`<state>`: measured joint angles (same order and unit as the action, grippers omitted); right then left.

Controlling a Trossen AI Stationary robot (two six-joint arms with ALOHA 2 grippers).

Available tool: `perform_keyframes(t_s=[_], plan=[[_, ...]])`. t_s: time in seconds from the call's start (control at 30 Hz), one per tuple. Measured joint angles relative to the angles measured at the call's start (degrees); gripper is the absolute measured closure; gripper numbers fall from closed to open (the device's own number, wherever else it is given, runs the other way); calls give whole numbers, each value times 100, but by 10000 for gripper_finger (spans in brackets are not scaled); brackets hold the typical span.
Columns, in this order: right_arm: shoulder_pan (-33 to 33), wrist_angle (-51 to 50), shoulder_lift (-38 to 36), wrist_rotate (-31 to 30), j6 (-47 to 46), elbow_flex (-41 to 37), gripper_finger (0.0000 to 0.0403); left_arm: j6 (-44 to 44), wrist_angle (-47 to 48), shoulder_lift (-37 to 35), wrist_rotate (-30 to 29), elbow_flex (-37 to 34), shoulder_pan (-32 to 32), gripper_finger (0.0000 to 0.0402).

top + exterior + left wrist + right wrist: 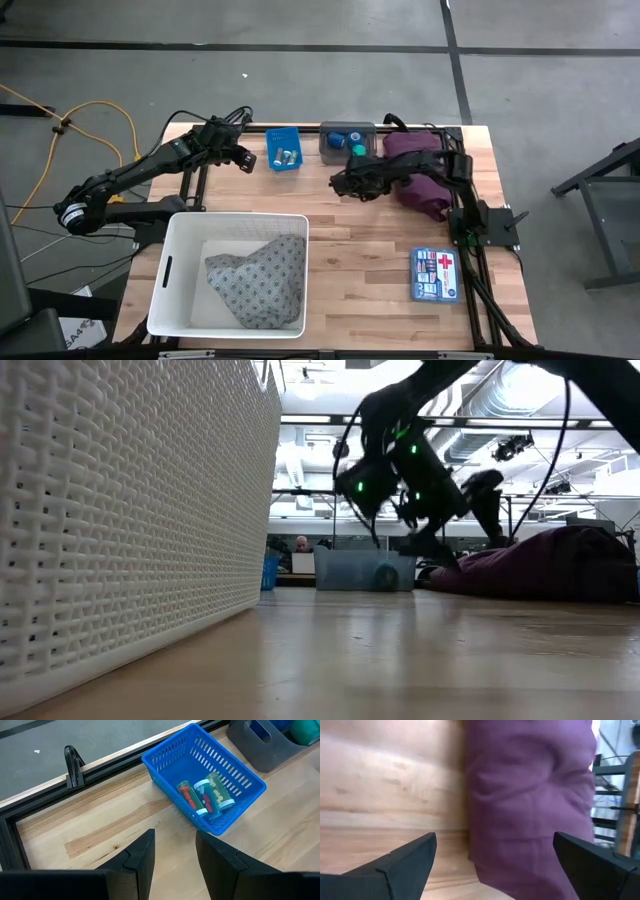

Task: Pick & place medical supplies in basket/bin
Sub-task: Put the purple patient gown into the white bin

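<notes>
High view: the grey patterned cloth (260,280) is seen inside the basket (170,268) — the right gripper (345,183), spread wide, is held beside the maroon cloth (420,170); the left gripper (243,158), parted and empty, is held near the table's (350,250) far edge.

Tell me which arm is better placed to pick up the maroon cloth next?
The right arm. Its open pincer already faces the maroon cloth at the table's right rear, while the left pincer hangs beside the blue bin, empty.

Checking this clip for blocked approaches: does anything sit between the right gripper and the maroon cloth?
Nothing visible does. The right gripper, jaws wide open, hangs just beside the maroon cloth with only bare table between them. The grey bin sits off to the side, out of that line.
</notes>
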<state>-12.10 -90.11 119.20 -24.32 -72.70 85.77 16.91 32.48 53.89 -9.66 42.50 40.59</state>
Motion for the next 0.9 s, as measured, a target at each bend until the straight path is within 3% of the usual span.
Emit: perform_keyframes(t_s=[0.23, 0.57, 0.9], plan=[[90, 14, 568, 152, 177, -6, 14, 0, -1, 0, -1, 0, 1, 265], [-8, 12, 596, -219, 242, -38, 14, 0, -1, -2, 1, 0, -1, 265], [-288, 12, 596, -271, 198, -646, 14, 0, -1, 0, 1, 0, 0, 265]])
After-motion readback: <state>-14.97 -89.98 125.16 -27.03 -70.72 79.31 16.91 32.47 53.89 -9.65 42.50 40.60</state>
